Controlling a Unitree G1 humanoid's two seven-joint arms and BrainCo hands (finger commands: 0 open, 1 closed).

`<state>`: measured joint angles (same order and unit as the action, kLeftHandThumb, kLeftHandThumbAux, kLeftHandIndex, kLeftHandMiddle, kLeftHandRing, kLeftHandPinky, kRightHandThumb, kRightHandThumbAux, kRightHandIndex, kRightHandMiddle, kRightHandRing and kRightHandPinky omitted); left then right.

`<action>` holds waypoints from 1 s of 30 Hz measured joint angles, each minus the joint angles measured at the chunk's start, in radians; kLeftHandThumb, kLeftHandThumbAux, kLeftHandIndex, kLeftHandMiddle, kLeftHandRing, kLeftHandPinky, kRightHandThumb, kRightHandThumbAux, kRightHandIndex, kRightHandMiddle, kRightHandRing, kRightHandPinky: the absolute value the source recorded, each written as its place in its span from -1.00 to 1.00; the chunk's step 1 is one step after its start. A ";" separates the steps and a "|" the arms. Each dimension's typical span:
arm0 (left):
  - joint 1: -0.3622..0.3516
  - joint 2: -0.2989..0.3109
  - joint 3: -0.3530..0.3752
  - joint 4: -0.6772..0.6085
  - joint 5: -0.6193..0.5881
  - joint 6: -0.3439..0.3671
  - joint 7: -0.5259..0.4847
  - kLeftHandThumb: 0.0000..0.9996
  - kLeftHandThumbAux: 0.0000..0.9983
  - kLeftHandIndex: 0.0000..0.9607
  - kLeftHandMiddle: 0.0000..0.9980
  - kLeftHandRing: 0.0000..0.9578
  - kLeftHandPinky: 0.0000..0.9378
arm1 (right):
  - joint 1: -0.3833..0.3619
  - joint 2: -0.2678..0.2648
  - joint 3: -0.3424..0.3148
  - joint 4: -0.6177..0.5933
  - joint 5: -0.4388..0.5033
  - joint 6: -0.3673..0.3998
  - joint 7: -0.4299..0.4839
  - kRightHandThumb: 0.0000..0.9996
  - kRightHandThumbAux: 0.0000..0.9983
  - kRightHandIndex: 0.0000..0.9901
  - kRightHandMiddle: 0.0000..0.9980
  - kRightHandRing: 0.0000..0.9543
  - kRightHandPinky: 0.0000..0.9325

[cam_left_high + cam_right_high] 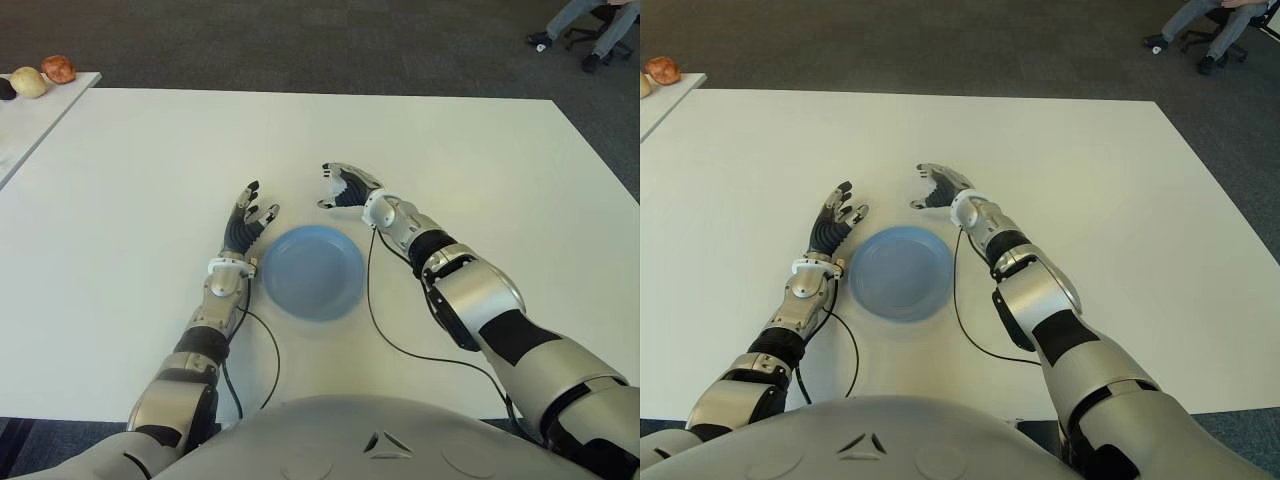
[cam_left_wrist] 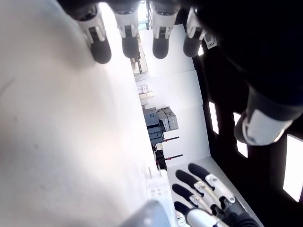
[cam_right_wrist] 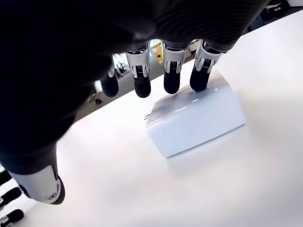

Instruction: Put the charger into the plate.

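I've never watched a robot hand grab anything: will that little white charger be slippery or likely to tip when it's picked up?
Probably a bit slippery: the charger looks smooth and glossy. It seems a stiff, compact block lying flat on the table, so unlikely to roll or tip. The right hand arches over it with fingertips at its top; the blue plate is beside it.

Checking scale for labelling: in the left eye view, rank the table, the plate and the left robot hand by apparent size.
1. table
2. plate
3. left robot hand, open beside the plate's left rim
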<state>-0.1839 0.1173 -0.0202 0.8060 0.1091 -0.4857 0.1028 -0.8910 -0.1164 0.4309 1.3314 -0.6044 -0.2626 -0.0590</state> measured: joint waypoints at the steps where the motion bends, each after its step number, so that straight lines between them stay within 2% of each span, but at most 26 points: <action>1: 0.000 0.000 0.000 0.000 0.000 0.000 0.000 -1.00 0.13 -0.93 -0.90 -0.93 -1.00 | 0.000 -0.007 0.001 0.000 -0.001 0.000 0.002 -1.00 0.32 -1.00 -1.00 -1.00 -0.92; 11: -0.001 0.001 0.002 0.001 -0.001 0.000 0.000 -1.00 0.08 -0.91 -0.85 -0.90 -0.94 | -0.004 -0.069 0.023 0.004 -0.016 -0.016 0.017 -1.00 0.40 -1.00 -1.00 -1.00 -0.92; 30: -0.017 0.006 0.004 0.020 -0.002 0.002 -0.001 -1.00 0.10 -0.92 -0.86 -0.90 -0.99 | 0.017 -0.209 0.050 -0.013 -0.020 -0.162 0.072 -1.00 0.67 -1.00 -0.95 -0.92 -0.78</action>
<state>-0.2013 0.1228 -0.0159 0.8263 0.1075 -0.4841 0.1014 -0.8738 -0.3251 0.4810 1.3186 -0.6244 -0.4249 0.0130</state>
